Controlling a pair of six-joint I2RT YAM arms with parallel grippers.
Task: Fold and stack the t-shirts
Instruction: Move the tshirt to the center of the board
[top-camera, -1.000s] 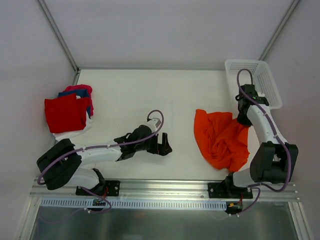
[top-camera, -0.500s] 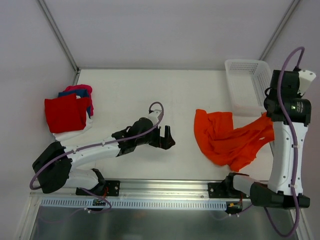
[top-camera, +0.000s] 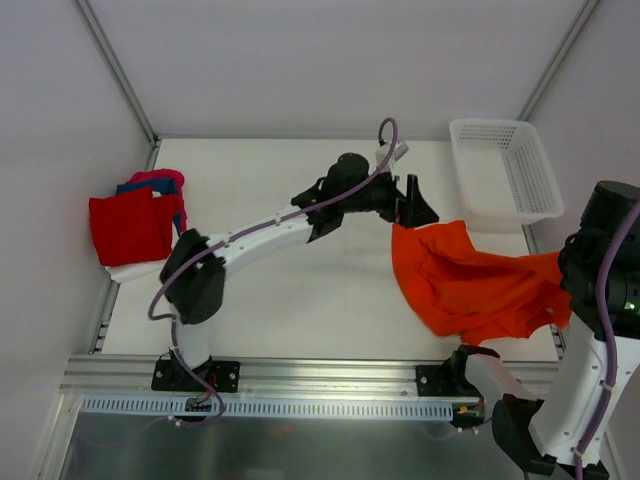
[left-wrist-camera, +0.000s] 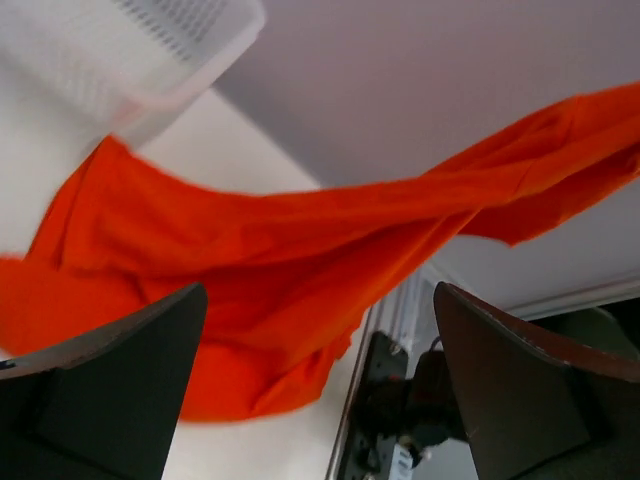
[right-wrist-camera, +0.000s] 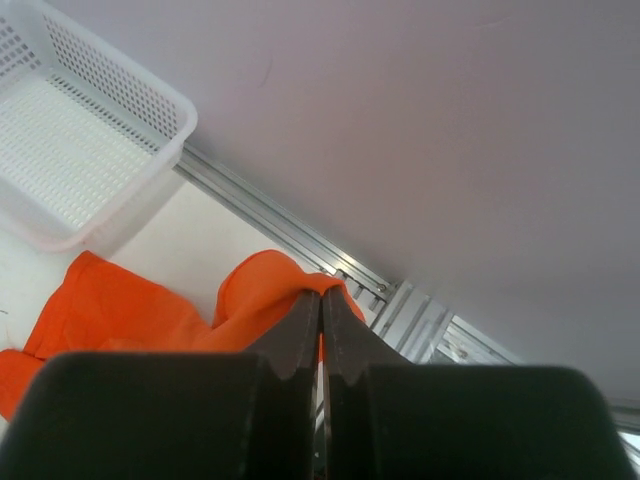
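A bright orange t-shirt (top-camera: 465, 285) lies spread on the right half of the table, its right end lifted off the surface. My right gripper (right-wrist-camera: 322, 297) is shut on a fold of the orange t-shirt (right-wrist-camera: 260, 290) and holds it high; in the top view the raised wrist hides the jaws. My left gripper (top-camera: 418, 208) hovers open at the shirt's far left corner, and the orange t-shirt (left-wrist-camera: 250, 260) stretches beyond its wide-apart fingers (left-wrist-camera: 110, 380). A stack of t-shirts sits at the far left, red t-shirt (top-camera: 130, 228) on top.
A white mesh basket (top-camera: 500, 125) stands at the back right corner, just beyond the orange shirt; the basket (right-wrist-camera: 80, 150) shows in both wrist views. Blue (top-camera: 150, 186), magenta (top-camera: 160, 176) and white (top-camera: 140, 268) cloth peek from under the red shirt. Aluminium rails border the table.
My left arm swung from the table's middle out to the shirt's far left corner, still open. My right arm rose and moved out to the right, stretching the crumpled shirt out.
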